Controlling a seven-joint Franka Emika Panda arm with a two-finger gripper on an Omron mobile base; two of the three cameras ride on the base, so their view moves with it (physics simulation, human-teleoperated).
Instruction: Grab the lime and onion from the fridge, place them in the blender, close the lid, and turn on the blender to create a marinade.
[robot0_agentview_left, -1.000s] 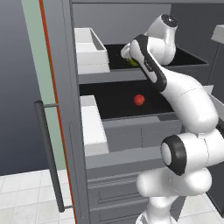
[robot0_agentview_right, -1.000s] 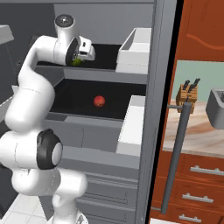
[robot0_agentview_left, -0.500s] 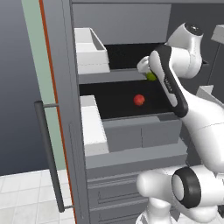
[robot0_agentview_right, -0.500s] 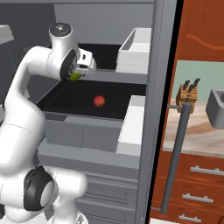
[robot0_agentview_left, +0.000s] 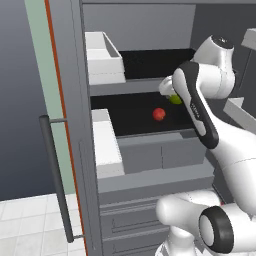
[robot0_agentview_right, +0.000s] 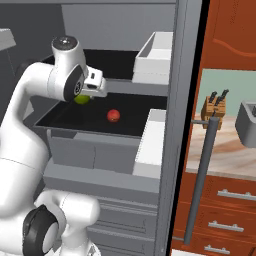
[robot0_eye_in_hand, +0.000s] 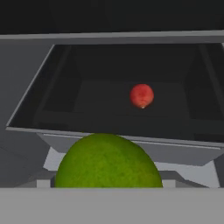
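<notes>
My gripper (robot0_agentview_left: 172, 95) is shut on the lime (robot0_agentview_left: 175, 99), a yellow-green ball held in front of the fridge's (robot0_agentview_left: 75, 60) black-walled shelf. The lime (robot0_eye_in_hand: 108, 162) looms large at the bottom of the hand view, right between the jaws. The onion (robot0_agentview_left: 159, 114), small and reddish, lies alone on the black shelf below and a little behind the lime. In the right base view the lime (robot0_agentview_right: 82, 99) hangs at the gripper (robot0_agentview_right: 86, 95), left of the onion (robot0_agentview_right: 113, 115). In the hand view the onion (robot0_eye_in_hand: 141, 96) sits mid-shelf.
The fridge door stands open with white bins (robot0_agentview_left: 105, 145) and a long dark bar handle (robot0_agentview_left: 56, 180). A second door with its handle (robot0_agentview_right: 202, 175) borders a wooden counter with a knife block (robot0_agentview_right: 214, 109) and a grey container (robot0_agentview_right: 247, 122).
The arm has carried the lime off the upper shelf, down and outward toward the fridge's front. The onion has stayed where it was.
</notes>
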